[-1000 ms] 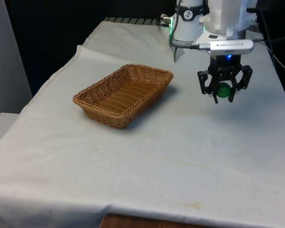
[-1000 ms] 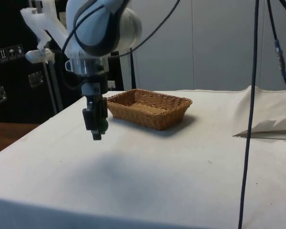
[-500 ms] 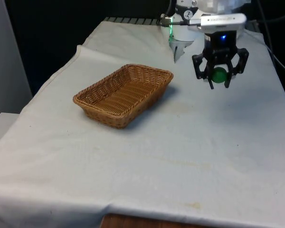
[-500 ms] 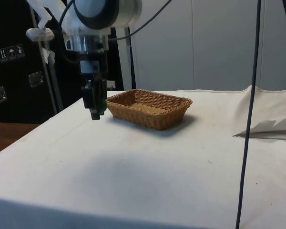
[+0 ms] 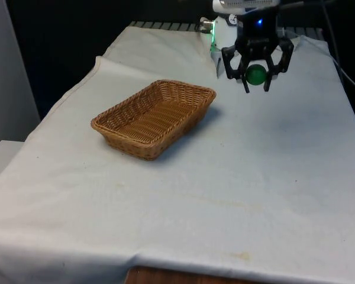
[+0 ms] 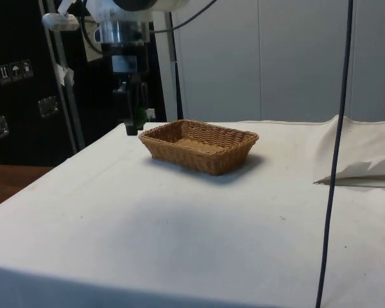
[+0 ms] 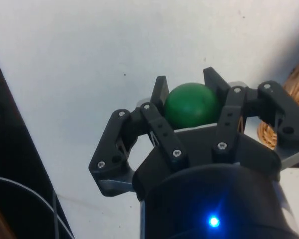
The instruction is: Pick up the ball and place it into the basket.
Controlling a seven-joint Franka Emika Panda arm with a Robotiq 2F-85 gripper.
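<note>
On the front view's left sits the wicker basket [image 5: 154, 118], open and with nothing in it, resting on the white cloth [image 5: 236, 177]. Further right, I hang in the air as the gripper [image 5: 256, 76], my fingers clenched on the green ball [image 5: 256, 75]. Over the last second I have risen well clear of the cloth and drifted towards the basket, so the lift is done and the carry is under way. I judge the ball is not yet over the rim; more travel leftward remains before release.
</note>
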